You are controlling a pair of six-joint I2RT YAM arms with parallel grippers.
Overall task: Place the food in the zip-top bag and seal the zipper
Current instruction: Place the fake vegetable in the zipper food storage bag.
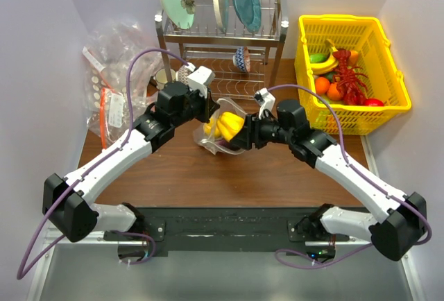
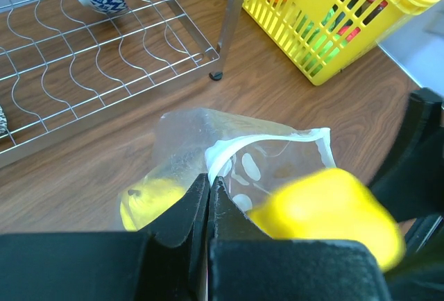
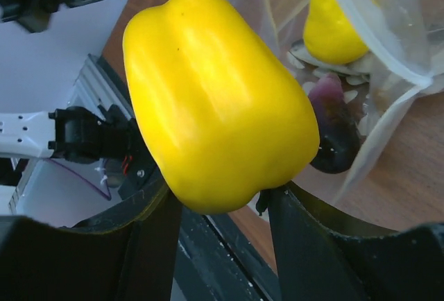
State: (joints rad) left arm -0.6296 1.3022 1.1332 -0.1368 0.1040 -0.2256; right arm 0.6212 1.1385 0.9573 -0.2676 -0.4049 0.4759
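1. Left pincer (image 2: 208, 184): jaws fully together, pinching the mouth edge of the zip-top bag (image 2: 184, 134) and holding that side up.
2. Right pincer (image 3: 222, 207): jaws about half apart, clamped on a yellow pepper (image 3: 215, 100) at its lower end, one finger on each side.
3. The pepper is off the bench (image 1: 208, 176), right at the bag mouth. I can't tell how far past the rim it is.
4. The bag sits mid-bench between the two pincers, mouth facing the right arm.
5. Zipper (image 2: 232, 150): the white strip is bowed apart, not sealed.
6. Already inside the bag: a yellow food piece (image 3: 333, 23) and a purple one (image 3: 336, 134), which lies low against the bag wall.
7. More food is in the yellow basket (image 1: 347, 117) at far right. The dish rack (image 1: 222, 37) is behind the bag.
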